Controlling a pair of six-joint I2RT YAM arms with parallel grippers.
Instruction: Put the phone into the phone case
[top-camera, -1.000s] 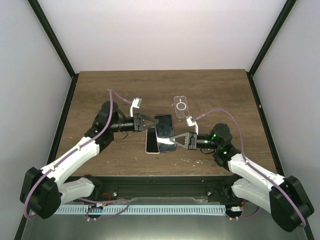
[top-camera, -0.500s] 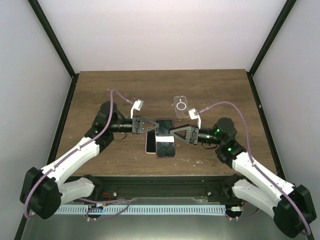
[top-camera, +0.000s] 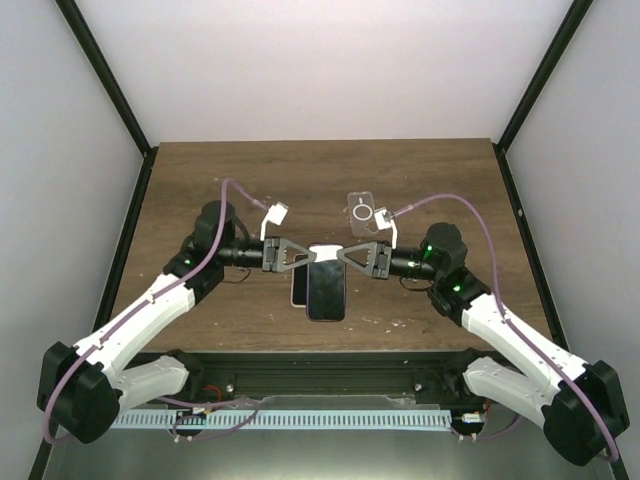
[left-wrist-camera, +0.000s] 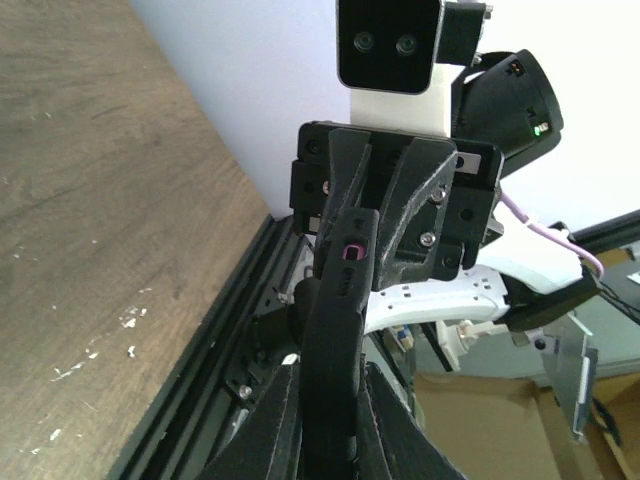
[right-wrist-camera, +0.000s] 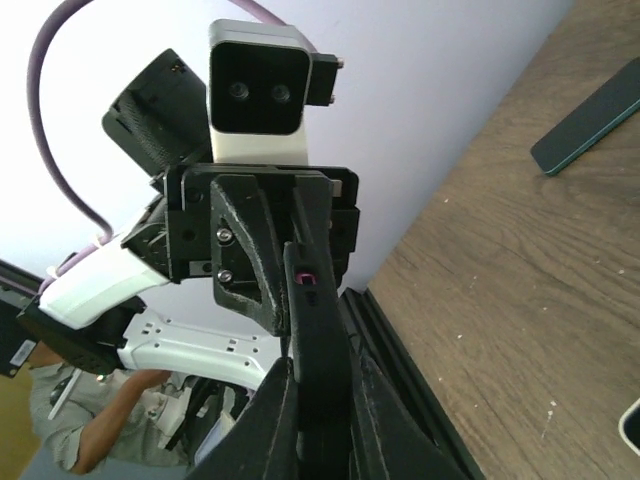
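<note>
Over mid counter (top-camera: 200, 190), just ahead of both arms: phone (top-camera: 326, 290) pinched from two sides. Left end effector (top-camera: 305, 254) closed tight on the phone's far short end, coming in from the left. Right end effector (top-camera: 345, 256) closed tight on that same end from the right, tips nearly meeting across it. Dark face up, long axis running back toward the arm bases. Overlapping a pale pinkish slab (top-camera: 297, 290) lying flat on the counter on its left side; can't tell if resting on it or lifted clear. Phone case (top-camera: 362, 212): clear, white ring in the middle, flat on the counter just beyond the right end effector, apart from the phone. Left wrist view: phone edge-on, thin black strip between own fingers (left-wrist-camera: 272, 425), opposite end effector square-on right behind. Right wrist view: same picture mirrored, plus a dark flat slab (right-wrist-camera: 588, 118) on the counter at upper right; can't tell what.
</note>
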